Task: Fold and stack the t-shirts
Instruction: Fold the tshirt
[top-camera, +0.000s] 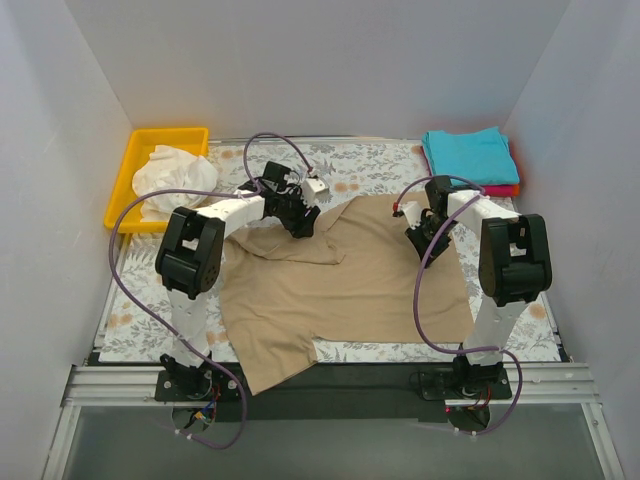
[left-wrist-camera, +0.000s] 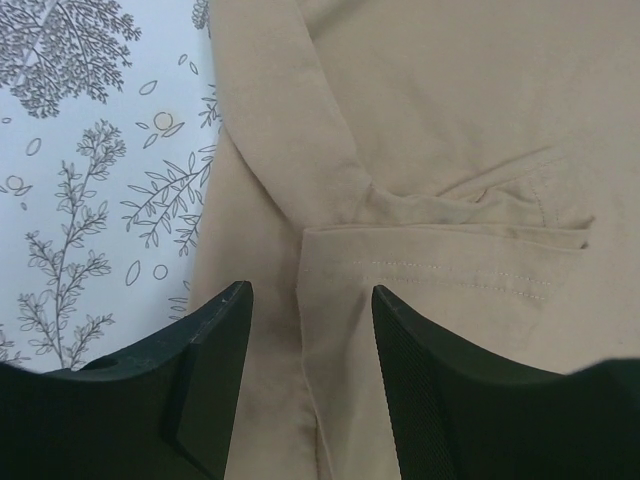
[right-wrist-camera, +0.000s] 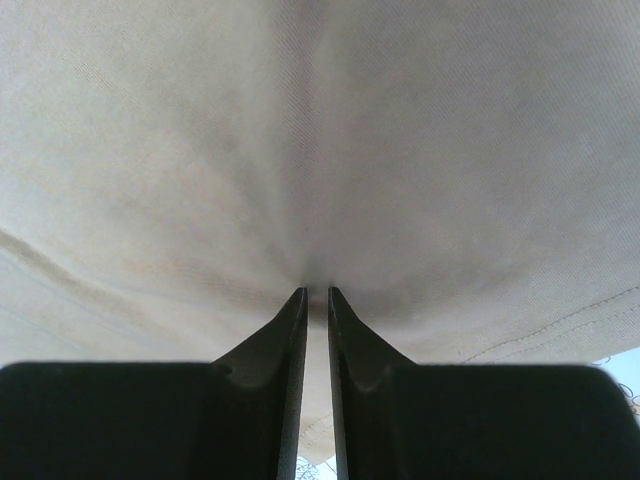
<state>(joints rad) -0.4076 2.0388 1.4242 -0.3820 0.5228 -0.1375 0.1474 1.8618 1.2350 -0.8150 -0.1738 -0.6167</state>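
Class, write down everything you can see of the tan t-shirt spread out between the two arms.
The tan t-shirt is plain, soft cloth, lying mostly flat but creased on the fern-printed cloth, one corner hanging over the near edge. One sleeve, with a stitched hem, is folded inward over the body. The left claw stands open over that hem; the right claw is shut, pinching a pucker of fabric near the shirt's right side.
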